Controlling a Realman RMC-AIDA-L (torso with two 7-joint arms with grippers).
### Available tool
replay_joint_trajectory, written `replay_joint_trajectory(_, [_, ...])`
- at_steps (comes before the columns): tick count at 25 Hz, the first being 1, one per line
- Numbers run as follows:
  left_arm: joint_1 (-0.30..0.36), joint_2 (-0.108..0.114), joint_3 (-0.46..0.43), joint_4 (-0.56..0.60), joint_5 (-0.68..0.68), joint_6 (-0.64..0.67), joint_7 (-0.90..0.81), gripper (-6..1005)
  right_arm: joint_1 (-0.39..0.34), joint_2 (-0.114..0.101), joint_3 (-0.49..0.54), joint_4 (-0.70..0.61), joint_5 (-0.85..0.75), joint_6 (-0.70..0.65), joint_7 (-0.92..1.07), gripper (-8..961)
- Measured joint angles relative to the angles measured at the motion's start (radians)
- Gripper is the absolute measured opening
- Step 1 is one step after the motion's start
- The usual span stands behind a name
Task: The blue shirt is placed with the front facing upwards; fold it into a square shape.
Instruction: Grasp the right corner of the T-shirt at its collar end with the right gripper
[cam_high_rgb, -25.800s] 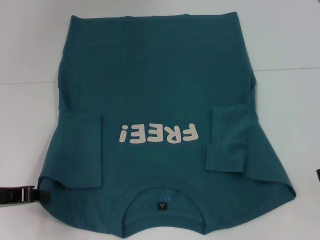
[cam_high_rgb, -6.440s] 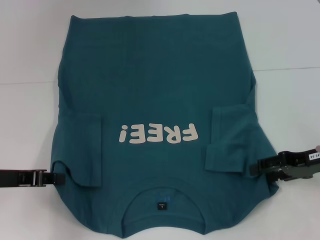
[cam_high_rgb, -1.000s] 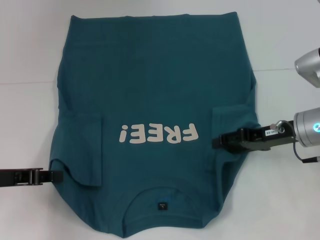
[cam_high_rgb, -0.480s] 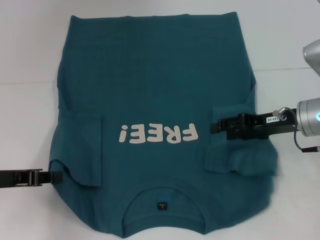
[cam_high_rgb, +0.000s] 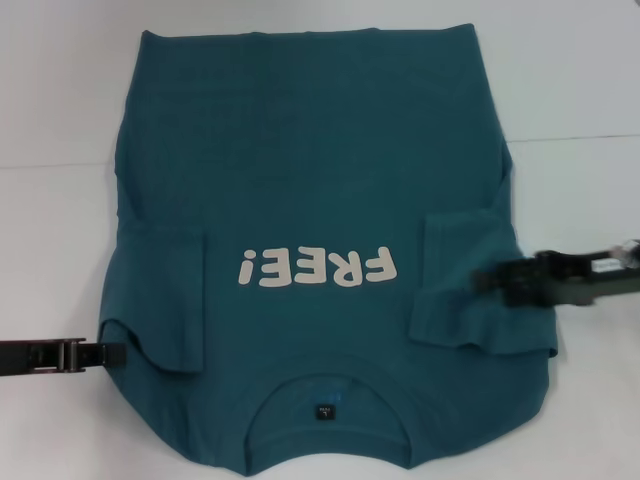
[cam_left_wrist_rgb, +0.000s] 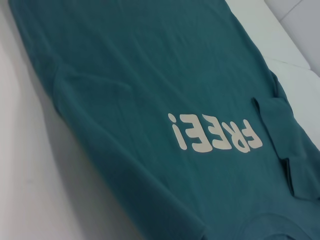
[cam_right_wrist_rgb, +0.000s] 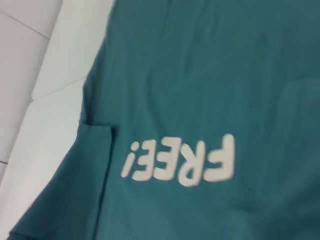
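The blue shirt (cam_high_rgb: 310, 180) lies flat and front up on the white table, its collar (cam_high_rgb: 325, 400) at the near edge and the off-white "FREE!" print (cam_high_rgb: 318, 268) across the middle. Both sleeves are folded inward onto the body. My left gripper (cam_high_rgb: 112, 352) sits low at the shirt's left shoulder edge, shut on the cloth, which curls up there. My right gripper (cam_high_rgb: 487, 281) is blurred over the rumpled right sleeve (cam_high_rgb: 470, 300). Both wrist views show the shirt (cam_left_wrist_rgb: 150, 75) (cam_right_wrist_rgb: 210, 75), its print and parts of the table.
The white table (cam_high_rgb: 50, 250) surrounds the shirt, with a thin seam line (cam_high_rgb: 580, 138) running across it behind the gripper. Bare surface lies to the left and right of the shirt.
The right gripper has drawn back to the right, off the shirt's middle. The right side of the shirt that it had carried inward has fallen back outward and lies rumpled. The left gripper has risen and shifted a little.
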Motion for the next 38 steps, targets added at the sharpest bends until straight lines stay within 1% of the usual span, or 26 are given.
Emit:
replay_joint_trajectory(4, [0.0,-0.001,0.0,0.003,0.0,0.0,0.001,32,-0.054,-0.037,-0.002,-0.013,-0.005,-0.065,0.013,736])
replay_joint_trajectory(8, [-0.002,0.001,0.0,0.008,0.0,0.001,0.002,32,-0.077,-0.069,-0.009,-0.014,-0.037,-0.122,0.042,736])
replay_joint_trajectory(10, [-0.003,0.002,0.0,0.009,0.0,0.001,0.002,32,-0.076,-0.079,-0.01,-0.015,-0.074,-0.146,0.058,737])
replay_joint_trajectory(12, [-0.004,0.002,0.0,0.009,0.0,0.001,0.002,32,-0.07,-0.082,-0.01,-0.021,-0.106,-0.163,0.068,738])
replay_joint_trajectory(16, [-0.004,0.002,0.0,0.009,0.0,0.002,0.002,32,-0.062,-0.075,-0.01,-0.027,-0.142,-0.164,0.077,737])
replay_joint_trajectory(24, [-0.004,0.002,0.0,0.009,0.0,0.004,0.002,32,-0.043,-0.061,-0.011,-0.018,-0.156,-0.111,0.081,734])
replay_joint_trajectory(30, [-0.005,0.002,0.0,0.009,0.0,0.004,0.002,32,-0.019,-0.038,-0.015,-0.016,-0.2,-0.072,0.089,732])
replay_joint_trajectory(35, [-0.002,0.002,0.0,0.009,0.0,0.002,0.002,32,-0.009,-0.021,-0.015,-0.017,-0.205,-0.056,0.09,732])
replay_joint_trajectory(37, [-0.001,0.002,0.0,0.009,0.0,0.002,0.002,32,-0.009,-0.02,-0.015,-0.017,-0.205,-0.052,0.09,733])
replay_joint_trajectory(38, [-0.001,0.002,0.0,0.009,0.0,0.002,0.002,32,-0.007,-0.02,-0.015,-0.016,-0.205,-0.05,0.09,697])
